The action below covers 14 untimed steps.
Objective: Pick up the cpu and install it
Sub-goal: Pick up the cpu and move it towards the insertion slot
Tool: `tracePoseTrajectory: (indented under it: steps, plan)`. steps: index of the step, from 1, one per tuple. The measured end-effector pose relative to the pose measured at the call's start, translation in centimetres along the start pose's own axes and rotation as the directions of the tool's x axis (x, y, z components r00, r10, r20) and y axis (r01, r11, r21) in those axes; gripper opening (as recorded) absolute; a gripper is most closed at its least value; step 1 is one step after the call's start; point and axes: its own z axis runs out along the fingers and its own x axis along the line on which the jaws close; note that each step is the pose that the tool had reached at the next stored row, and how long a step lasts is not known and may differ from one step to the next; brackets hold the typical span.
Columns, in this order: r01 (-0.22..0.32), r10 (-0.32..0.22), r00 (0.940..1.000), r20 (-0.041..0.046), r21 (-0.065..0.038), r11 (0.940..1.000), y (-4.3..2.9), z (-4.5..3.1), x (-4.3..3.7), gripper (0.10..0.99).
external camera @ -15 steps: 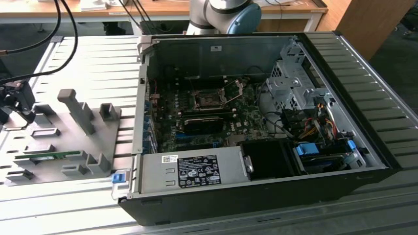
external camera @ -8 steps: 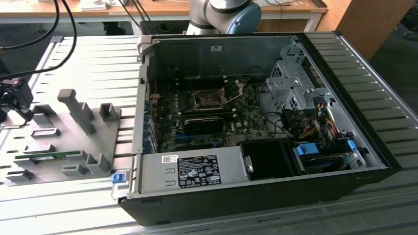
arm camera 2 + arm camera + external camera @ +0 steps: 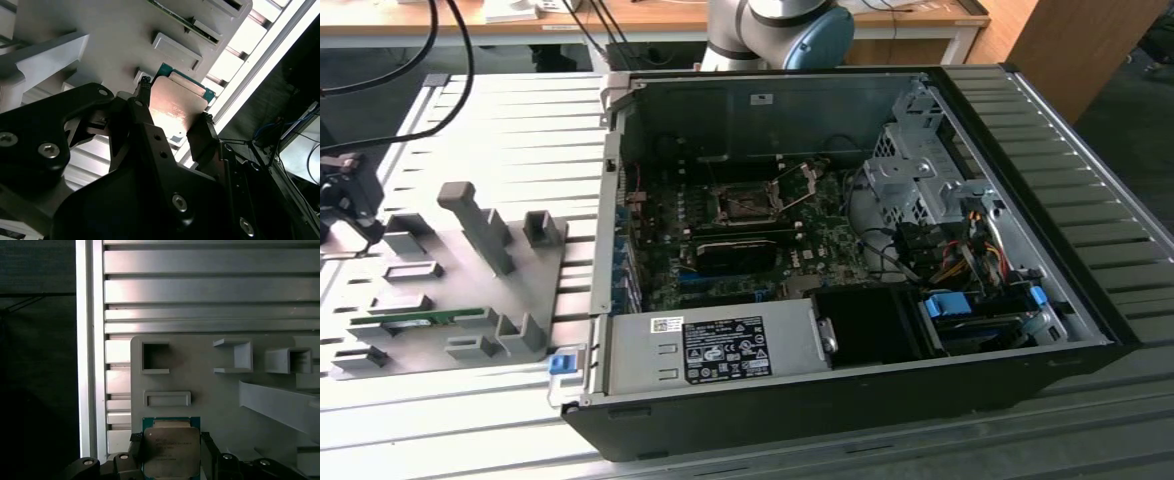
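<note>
The cpu point(image 3: 171, 452) is a flat square chip with a silvery top and a green rim. It sits between the two black fingers of my gripper point(image 3: 171, 440), which press on its opposite edges. In the second wrist view the cpu point(image 3: 175, 102) is held just over the grey fixture plate point(image 3: 100, 30), with the gripper point(image 3: 174, 104) shut on it. In the exterior view the gripper point(image 3: 350, 205) is at the far left, over the fixture plate point(image 3: 454, 290). The open cpu socket point(image 3: 750, 205) lies on the motherboard inside the computer case.
Grey fixture blocks point(image 3: 478, 225) stand on the plate, and a narrow green circuit strip point(image 3: 420, 321) lies near its front. The open computer case point(image 3: 854, 250) has tall walls, a power supply point(image 3: 714, 348) and drive cage point(image 3: 921, 170). The ribbed metal table point(image 3: 1094, 200) surrounds everything.
</note>
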Motion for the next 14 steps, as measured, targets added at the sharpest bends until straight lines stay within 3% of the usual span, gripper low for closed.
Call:
tracePoseTrajectory:
  steps: [14]
  plan:
    - [0.0, 0.0, 1.0, -0.0001, 0.0, 1.0, 0.02, -1.21, -0.03, 0.541]
